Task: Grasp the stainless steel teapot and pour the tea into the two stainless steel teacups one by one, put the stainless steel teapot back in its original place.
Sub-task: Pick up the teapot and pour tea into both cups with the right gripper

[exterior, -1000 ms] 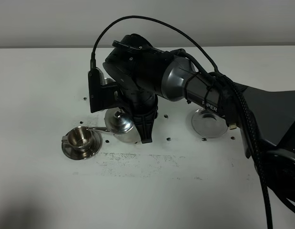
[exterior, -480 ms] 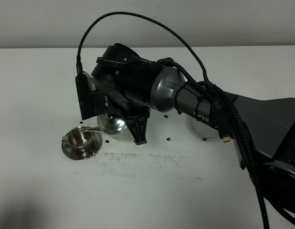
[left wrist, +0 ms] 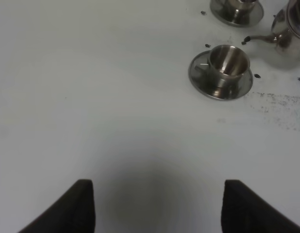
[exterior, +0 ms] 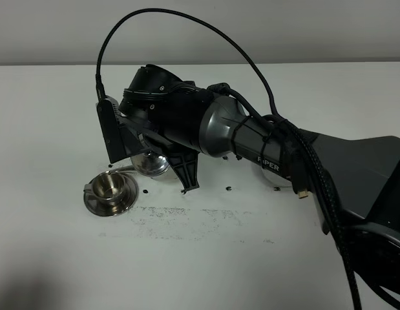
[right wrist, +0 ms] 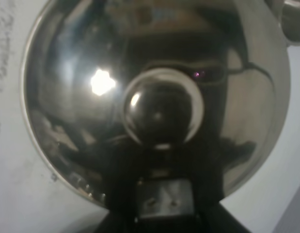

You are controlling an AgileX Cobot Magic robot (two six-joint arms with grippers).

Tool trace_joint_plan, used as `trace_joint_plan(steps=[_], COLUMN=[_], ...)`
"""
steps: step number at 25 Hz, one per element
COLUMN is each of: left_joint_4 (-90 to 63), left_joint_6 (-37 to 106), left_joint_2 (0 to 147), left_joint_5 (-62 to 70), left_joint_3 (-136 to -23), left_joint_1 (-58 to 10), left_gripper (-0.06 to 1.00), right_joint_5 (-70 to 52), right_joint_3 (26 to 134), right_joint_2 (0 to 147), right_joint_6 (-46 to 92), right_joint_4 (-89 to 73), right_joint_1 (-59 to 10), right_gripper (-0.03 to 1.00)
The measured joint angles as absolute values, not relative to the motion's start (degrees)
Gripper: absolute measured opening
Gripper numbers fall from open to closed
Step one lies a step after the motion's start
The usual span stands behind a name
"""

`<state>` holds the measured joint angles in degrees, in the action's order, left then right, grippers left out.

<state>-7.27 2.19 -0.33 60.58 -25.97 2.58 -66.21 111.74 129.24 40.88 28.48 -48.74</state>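
Right hand (exterior: 175, 172) is clamped on the stainless steel teapot (exterior: 150, 165), left of the table's (exterior: 51, 258) middle. Since a second ago, arm and pot have shifted leftward, and the spout now reaches the near teacup (exterior: 110, 188). The steel disc is now hidden behind the arm. Left hand (left wrist: 159, 208) is spread wide and holds nothing.

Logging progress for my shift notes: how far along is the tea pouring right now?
Done: the right end effector holds the teapot. In hand: its spout points at the near teacup; whether tea is flowing cannot be told. Left: the far teacup, unless already filled, then returning the teapot to its place.
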Motion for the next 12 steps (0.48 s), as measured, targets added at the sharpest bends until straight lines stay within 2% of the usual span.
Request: trace_joint_plan(steps=[12], left_joint_4=[-7.27], left_joint_6=[2.19], left_joint_2=[-0.33], left_joint_5=[60.58], left_joint_3=[-25.97], left_joint_1=[2.58], left_gripper=[0.54], right_joint_5=[-66.10], right_joint_3=[111.74], right_joint_2=[130.38], right_joint_6=[40.88], right_joint_4=[32.90], right_joint_1=[-51.33], right_gripper=[0.18])
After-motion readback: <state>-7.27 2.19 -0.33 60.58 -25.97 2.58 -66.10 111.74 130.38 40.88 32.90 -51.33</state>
